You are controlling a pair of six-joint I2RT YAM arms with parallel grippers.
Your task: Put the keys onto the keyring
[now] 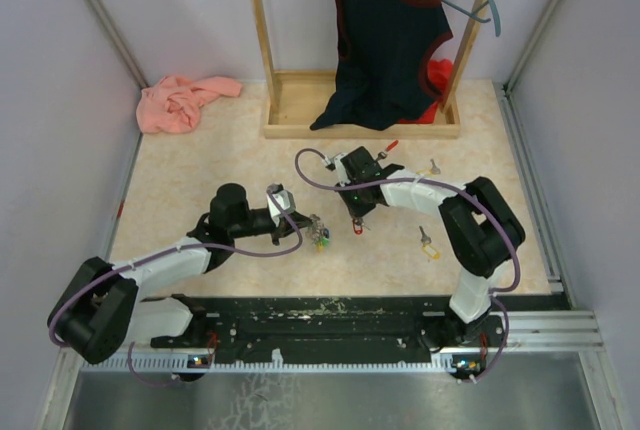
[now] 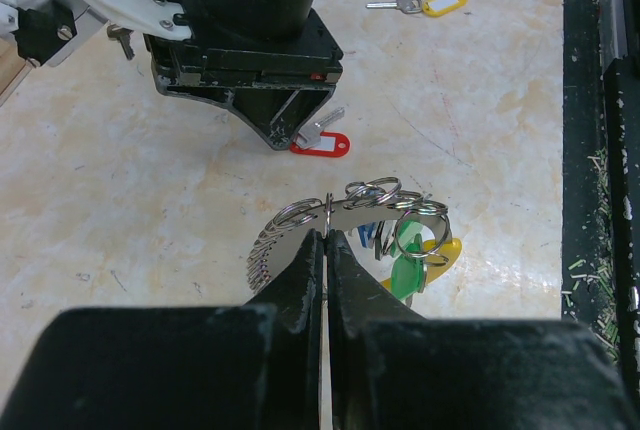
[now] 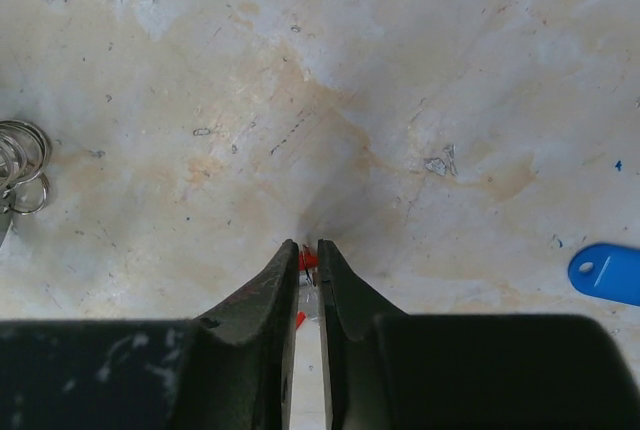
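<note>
Two hands engaged. Found left hand [image 2: 326,235] clamped tight on keyring [image 2: 300,218]; right hand [image 3: 307,250] narrow, slightly open around red key [image 2: 322,142] just beyond keyring. Advise: hold keyring steady, line key's hole with small ring [image 2: 372,190], feed slowly, release only once threaded.

Even, diffuse light from above; the bench [image 1: 200,175] reads bright, and the shadows on it are soft and short. In the wrist views the left hand [image 2: 327,236] and right hand [image 3: 308,247] are dark and slightly soft; the red key [image 3: 305,261] is blurred. Steel loops of the keyring [image 2: 372,193] glint.
</note>
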